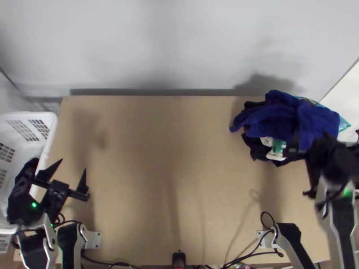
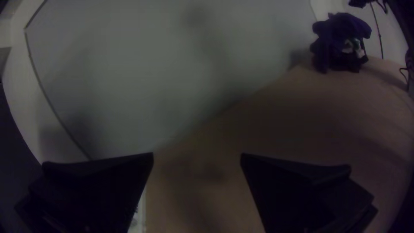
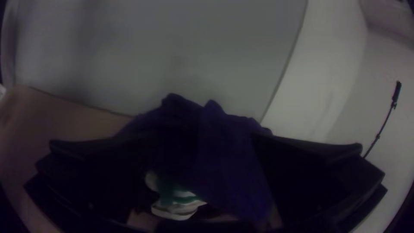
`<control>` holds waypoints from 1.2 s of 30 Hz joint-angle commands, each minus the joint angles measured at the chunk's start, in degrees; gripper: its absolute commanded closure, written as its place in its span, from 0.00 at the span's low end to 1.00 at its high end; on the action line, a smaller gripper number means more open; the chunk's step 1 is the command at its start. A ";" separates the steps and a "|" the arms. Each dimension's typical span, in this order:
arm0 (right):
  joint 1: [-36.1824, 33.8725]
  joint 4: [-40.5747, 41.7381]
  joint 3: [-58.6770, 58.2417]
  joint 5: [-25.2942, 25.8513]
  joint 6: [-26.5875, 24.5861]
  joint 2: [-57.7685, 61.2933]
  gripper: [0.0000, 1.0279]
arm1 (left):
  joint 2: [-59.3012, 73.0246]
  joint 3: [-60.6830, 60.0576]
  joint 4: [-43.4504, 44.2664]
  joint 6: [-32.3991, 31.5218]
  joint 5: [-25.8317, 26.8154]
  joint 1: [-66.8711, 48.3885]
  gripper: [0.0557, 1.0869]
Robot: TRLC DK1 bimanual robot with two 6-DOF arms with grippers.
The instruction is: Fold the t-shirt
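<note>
A bunched pile of clothes lies at the table's right back corner, with a blue cloth on top and black, white, green and light blue pieces around it. Over the pile's near right side is my right gripper. In the right wrist view the same gripper is open, with blue cloth between and below its spread fingers, not pinched. My left gripper stands open and empty over the table's left side; the left wrist view shows this gripper with the pile far off. No single t-shirt can be told apart.
A white plastic basket stands at the table's left edge, dark cloth or arm parts by its rim. Bare wood of the table spans the middle. A pale wall rises behind. Black cables lie near the front edge.
</note>
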 commanded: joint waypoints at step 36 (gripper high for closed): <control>4.29 8.18 -39.65 3.53 -10.08 -37.58 0.04 | -9.52 -23.94 12.44 -9.60 0.37 -5.47 0.05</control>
